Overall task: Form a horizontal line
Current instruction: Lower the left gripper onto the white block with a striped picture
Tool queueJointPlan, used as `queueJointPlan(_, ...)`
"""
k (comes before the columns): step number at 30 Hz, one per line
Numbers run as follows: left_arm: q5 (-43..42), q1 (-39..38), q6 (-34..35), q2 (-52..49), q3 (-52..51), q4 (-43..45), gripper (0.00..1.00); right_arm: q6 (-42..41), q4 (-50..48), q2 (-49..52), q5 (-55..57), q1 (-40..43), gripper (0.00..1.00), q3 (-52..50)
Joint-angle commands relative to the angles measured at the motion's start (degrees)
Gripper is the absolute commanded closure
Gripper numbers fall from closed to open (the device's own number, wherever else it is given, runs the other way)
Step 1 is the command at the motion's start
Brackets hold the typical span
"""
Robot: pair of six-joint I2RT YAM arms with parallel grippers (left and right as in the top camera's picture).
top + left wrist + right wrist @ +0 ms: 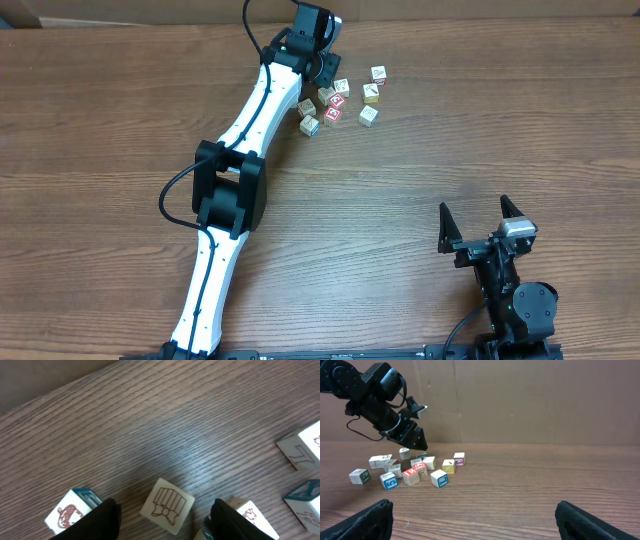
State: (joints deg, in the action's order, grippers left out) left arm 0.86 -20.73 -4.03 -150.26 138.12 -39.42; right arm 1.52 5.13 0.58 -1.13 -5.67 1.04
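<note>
Cubes (341, 87) of pale cream wood, some red-faced, sit loosely bunched at 12 o'clock on the brown wooden bench (450, 130), not yet in a row. The left arm (250, 130) stretches far out; the left hand (326, 72) points down, fingers (102, 520) half-spread astride one cream cube (167, 505), not touching it. The right hand (474, 212), at 5 o'clock, gapes wide and empty.

— What is everything resting on?
— A dark wood-grain table (480, 150), with a plain brown wall (530, 400) along its far edge.
— And the loose cubes?
— They're scattered at the far side, about mid-table. One stray cube (378, 73) sits farthest back on the right. A yellow-sided cube (371, 93) lies just nearer than that, and a pale cube (368, 115) nearer still — each apart from the others.
— Anything on the left?
— A green-lettered cube (359, 476) stands alone at the left fringe, and a blue-lettered cube (388, 480) is just to its right.
</note>
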Motion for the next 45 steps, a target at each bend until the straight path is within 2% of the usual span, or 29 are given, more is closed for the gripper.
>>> queueJointPlan(1, -1.9, 0.2, -2.4, -2.6, -0.1, -0.2, 0.43, 0.3, -0.3, -0.3, -0.1, -0.2, 0.0, -0.6)
queueJointPlan(9, -1.8, 0.2, -2.4, -5.0, -0.1, -1.3, 0.37, 0.3, -0.3, -0.3, -0.1, -0.2, 0.0, -0.6)
queueJointPlan(15, -1.7, 0.9, -2.4, -5.0, -0.1, -0.8, 0.46, 0.3, -0.3, -0.3, 0.0, -0.2, 0.0, -0.6)
queueJointPlan(18, -1.7, 0.9, -2.4, -5.0, -0.1, -1.0, 0.55, 0.3, -0.3, -0.3, 0.0, -0.2, 0.0, -0.6)
queueJointPlan(21, -1.7, 0.9, -2.4, -5.0, -0.1, -0.7, 0.56, 0.3, -0.3, -0.3, 0.0, -0.2, 0.0, -0.6)
queueJointPlan(23, -1.3, 0.9, -2.4, -5.0, -0.1, -0.6, 0.55, 0.3, -0.3, -0.3, 0.0, -0.2, 0.0, -0.6)
queueJointPlan(26, -0.3, 0.9, -2.4, -5.0, -0.1, -0.6, 0.44, 0.3, -0.3, -0.3, -0.1, -0.2, 0.0, -0.6)
queueJointPlan(29, -0.3, 0.9, -2.4, -5.0, -0.1, -0.2, 0.41, 0.3, -0.3, -0.3, 0.0, -0.2, 0.0, -0.6)
queueJointPlan(39, -0.3, 0.9, -2.4, -5.0, -0.1, 0.9, 0.48, 0.3, -0.3, -0.3, 0.0, -0.2, 0.0, -0.6)
queueJointPlan(45, -0.3, 0.9, -2.4, -5.0, -0.1, 1.1, 0.49, 0.3, -0.3, -0.3, 0.0, -0.2, 0.0, -0.6)
